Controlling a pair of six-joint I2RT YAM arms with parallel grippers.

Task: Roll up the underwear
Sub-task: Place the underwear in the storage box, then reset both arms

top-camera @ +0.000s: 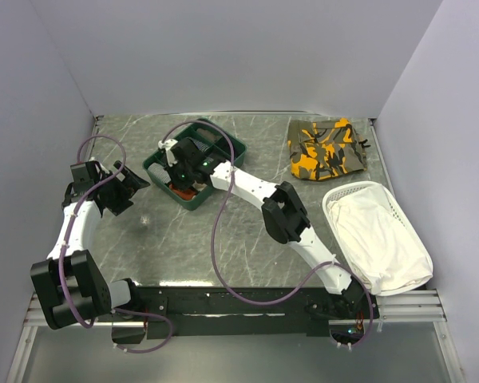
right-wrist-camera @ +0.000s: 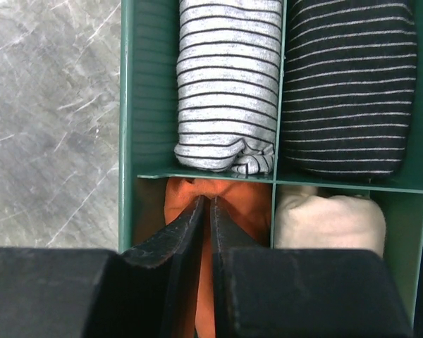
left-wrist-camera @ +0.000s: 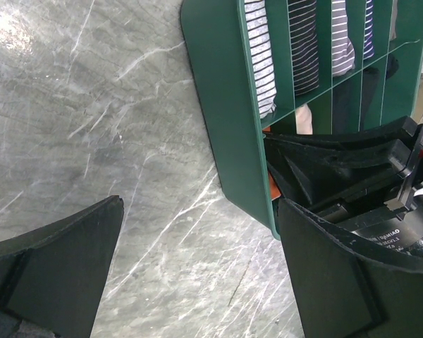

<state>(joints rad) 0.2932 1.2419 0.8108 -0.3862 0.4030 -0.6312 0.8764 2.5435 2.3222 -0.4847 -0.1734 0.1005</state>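
Underwear (right-wrist-camera: 241, 211): orange fabric bundled in the near-left compartment of the green tray (right-wrist-camera: 127, 105), just in front of the grey striped roll (right-wrist-camera: 225, 77) and beside the cream roll (right-wrist-camera: 329, 222).
Done so far: judging by its compact shape inside the compartment, the rolling looks finished and the bundle is stowed. How neat the roll is cannot be seen, because the fingers cover much of it.
Left to do: probably only letting go and lifting the arm out of the tray.
Right gripper (right-wrist-camera: 208, 205): jaws drawn almost together with a thin slit between them, and the tips are down in the orange fabric. It looks like a pinch on the underwear, though how firm is unclear.
Left gripper (left-wrist-camera: 201, 211): jaws spread wide and holding nothing, over bare table (top-camera: 176, 247) just beside the tray.
Count, tray: one tray. Four bundles show in the right wrist view: orange, grey striped, black striped (right-wrist-camera: 349, 84) and cream.
Count, elsewhere: one camouflage garment (top-camera: 327, 149) and one white basket (top-camera: 335, 209) holding one white cloth (top-camera: 383, 239).
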